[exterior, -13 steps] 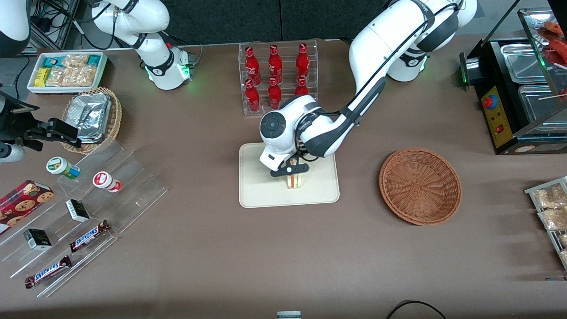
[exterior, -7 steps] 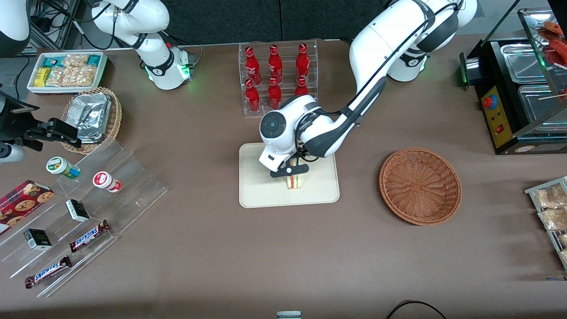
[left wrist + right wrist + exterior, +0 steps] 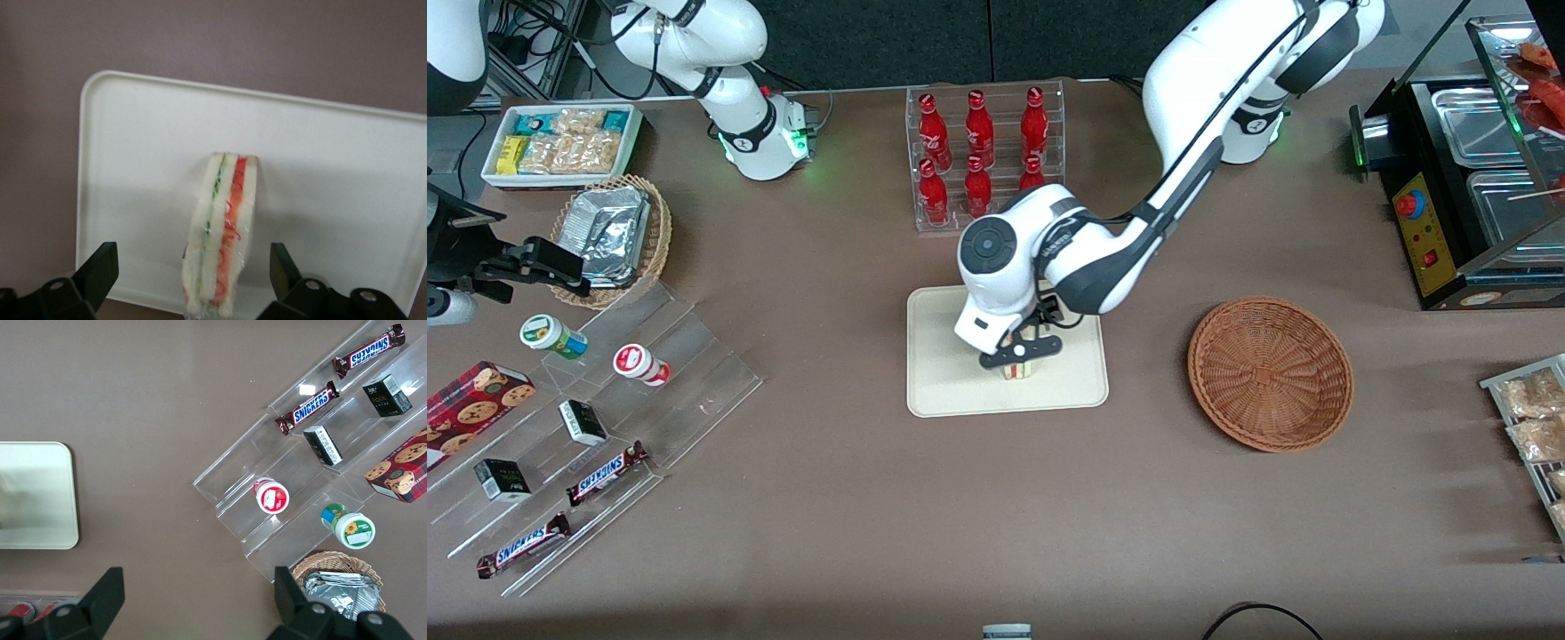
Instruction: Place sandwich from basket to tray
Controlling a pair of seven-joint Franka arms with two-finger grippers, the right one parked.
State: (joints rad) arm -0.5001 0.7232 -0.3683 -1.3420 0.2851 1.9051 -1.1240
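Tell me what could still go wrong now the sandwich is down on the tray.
The sandwich stands on edge on the tray, so it may topple. The open gripper hangs just above it, fingers either side; a sideways retreat should clear it. It sits near the tray's middle, so a knock is unlikely to slide it off.

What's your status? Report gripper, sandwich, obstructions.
Gripper open, straddling sandwich, fingers clear of it. Sandwich standing on edge on tray. Basket empty. Nothing in the way.

left arm bent low, gripper (image 3: 1020,352) fingers (image 3: 100,270) spread
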